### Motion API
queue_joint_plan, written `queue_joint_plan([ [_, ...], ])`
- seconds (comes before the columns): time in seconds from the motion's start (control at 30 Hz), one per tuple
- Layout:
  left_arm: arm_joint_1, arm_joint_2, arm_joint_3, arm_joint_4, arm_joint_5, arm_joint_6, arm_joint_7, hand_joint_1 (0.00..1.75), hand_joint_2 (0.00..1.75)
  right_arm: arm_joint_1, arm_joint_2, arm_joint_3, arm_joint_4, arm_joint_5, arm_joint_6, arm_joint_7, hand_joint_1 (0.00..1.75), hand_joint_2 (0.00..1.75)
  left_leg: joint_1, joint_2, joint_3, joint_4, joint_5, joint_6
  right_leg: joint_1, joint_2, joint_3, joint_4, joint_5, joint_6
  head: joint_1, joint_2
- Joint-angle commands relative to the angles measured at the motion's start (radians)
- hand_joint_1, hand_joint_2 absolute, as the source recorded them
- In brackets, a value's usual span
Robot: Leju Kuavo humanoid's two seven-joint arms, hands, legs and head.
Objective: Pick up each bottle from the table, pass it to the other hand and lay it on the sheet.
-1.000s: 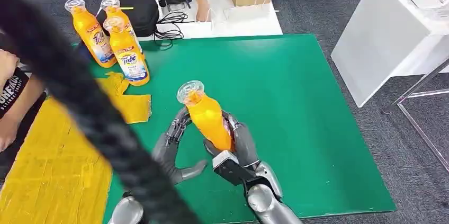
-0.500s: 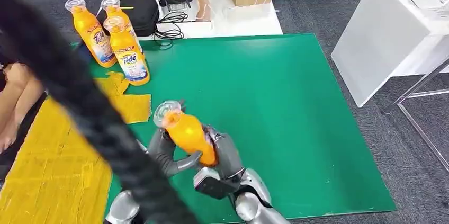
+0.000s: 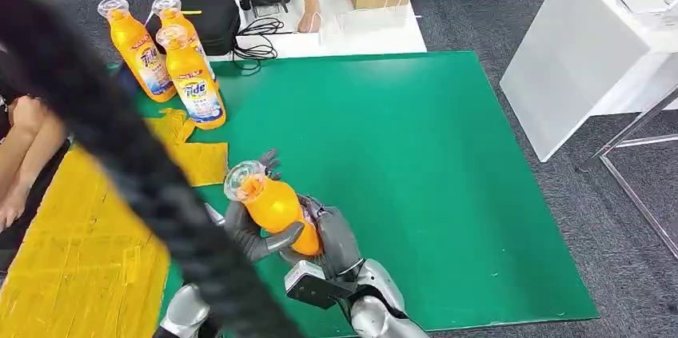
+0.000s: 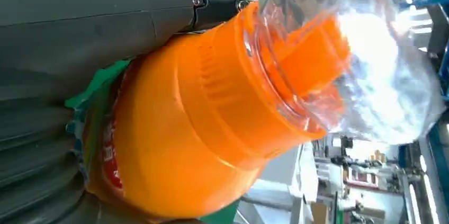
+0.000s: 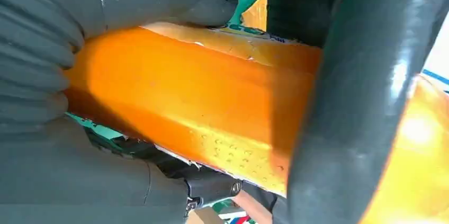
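The right hand wraps one orange plastic detergent bottle with a clear domed cap [image 3: 272, 204], tilted above the green sheet [image 3: 416, 162]. The left hand [image 3: 244, 230] is still open beside it; the right hand [image 3: 336, 238] seems to grip its lower body. It looks rigid, glossy and probably slippery; the ridged shoulder suits gripping.
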Motion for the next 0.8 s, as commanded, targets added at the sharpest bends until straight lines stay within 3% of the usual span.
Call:
queue_joint_plan([
  [0.03, -0.047, -0.007, -0.024, 0.088, -0.042, 0.057, -0.020, 1.75, 1.75, -0.031, -0.016, 0.085, 0.028, -0.002, -0.008, 0.015, 1.71, 1.75, 0.001, 0.000, 0.002, 0.000, -0.001, 0.000, 0.001, -0.001, 0.002, -0.001, 0.000, -0.001, 0.000, 0.000],
  [0.5, -0.019, 0.011, 0.007, 0.024, -0.004, 0.068, -0.042, 1.75, 1.75, -0.027, -0.007, 0.052, 0.046, -0.027, -0.038, 0.002, 1.75, 1.75, 0.001, 0.001, 0.003, 0.000, -0.001, -0.001, 0.001, 0.000, 0.004, -0.001, -0.001, -0.001, 0.000, 0.000],
  [0.57, -0.008, 0.019, 0.021, 0.002, -0.002, 0.078, -0.047, 1.75, 1.75, -0.021, -0.004, 0.045, 0.036, -0.033, -0.048, -0.007, 1.55, 1.75, 0.002, 0.002, 0.005, 0.000, -0.003, -0.001, 0.003, 0.001, 0.006, -0.002, -0.001, -0.002, 0.000, 0.000],
  [0.73, -0.008, 0.025, 0.025, 0.000, -0.002, 0.077, -0.046, 1.75, 1.75, -0.021, -0.004, 0.045, 0.035, -0.033, -0.048, -0.007, 1.55, 1.75, 0.002, 0.002, 0.004, 0.000, -0.002, -0.001, 0.002, 0.000, 0.005, -0.002, -0.001, -0.001, 0.000, 0.000],
  [0.77, -0.002, 0.026, 0.030, -0.012, -0.005, 0.087, -0.052, 1.75, 1.75, -0.016, -0.004, 0.040, 0.026, -0.037, -0.055, -0.011, 0.96, 1.75, 0.001, 0.001, 0.004, 0.000, -0.002, -0.001, 0.002, 0.000, 0.004, -0.001, -0.001, -0.001, 0.000, 0.000],
  [0.8, 0.003, 0.033, 0.038, -0.025, -0.011, 0.097, -0.055, 1.75, 1.75, -0.008, -0.004, 0.033, 0.014, -0.040, -0.067, -0.017, 0.07, 1.75, 0.002, 0.002, 0.005, 0.000, -0.002, -0.001, 0.003, 0.000, 0.006, -0.002, -0.001, -0.002, 0.000, 0.000],
])
